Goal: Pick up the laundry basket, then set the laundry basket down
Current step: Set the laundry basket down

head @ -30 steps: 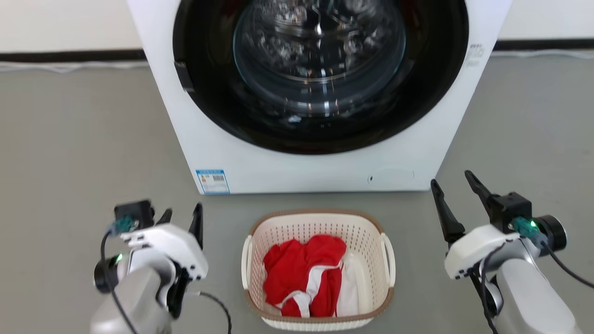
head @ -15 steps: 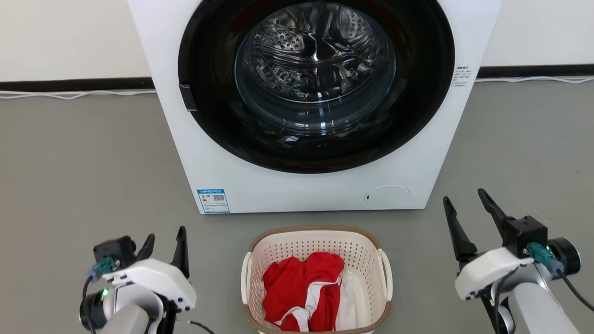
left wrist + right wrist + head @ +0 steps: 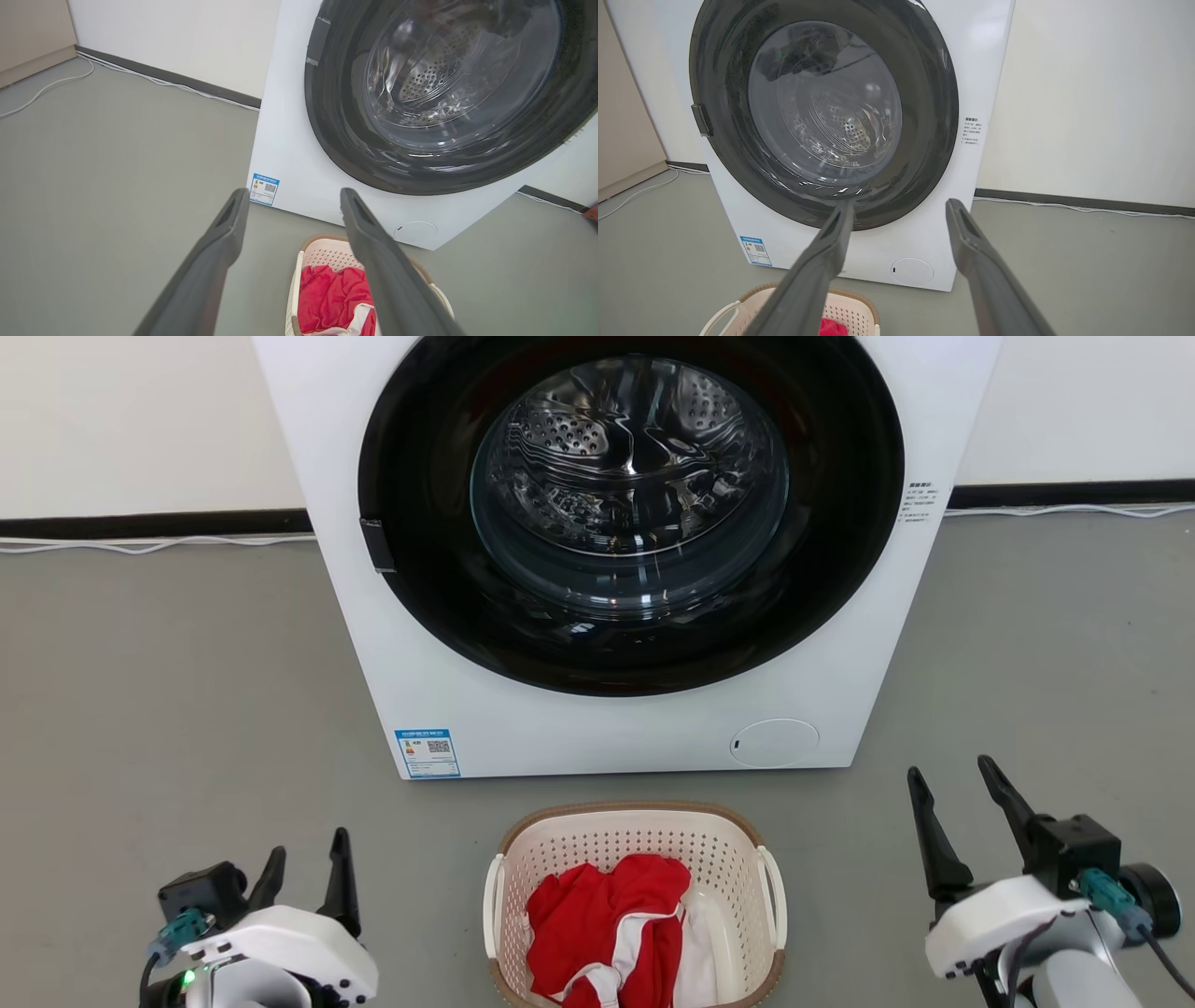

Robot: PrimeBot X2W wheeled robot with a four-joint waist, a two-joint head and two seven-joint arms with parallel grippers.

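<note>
The laundry basket (image 3: 635,835), cream-white and perforated with a brown rim and white side handles, stands on the grey floor at the bottom centre of the head view, just in front of the washing machine. Red and white clothes (image 3: 607,933) lie inside it. My left gripper (image 3: 308,863) hangs open to the basket's left, well apart from it. On the other side my right gripper (image 3: 952,784) is open too, with nothing between its fingers. In the left wrist view the basket (image 3: 327,252) sits partly behind the right finger (image 3: 373,242). The right wrist view catches the basket (image 3: 852,310) at the bottom edge.
A white front-loading washing machine (image 3: 420,644) with a dark round door (image 3: 635,513) stands directly behind the basket. White cables (image 3: 149,543) run along the dark skirting at the wall. Bare grey floor (image 3: 168,709) spreads to both sides.
The head camera has tilted up: the whole scene has slid down the picture. Both grippers sit lower in it, still open, and the basket has not moved on the floor.
</note>
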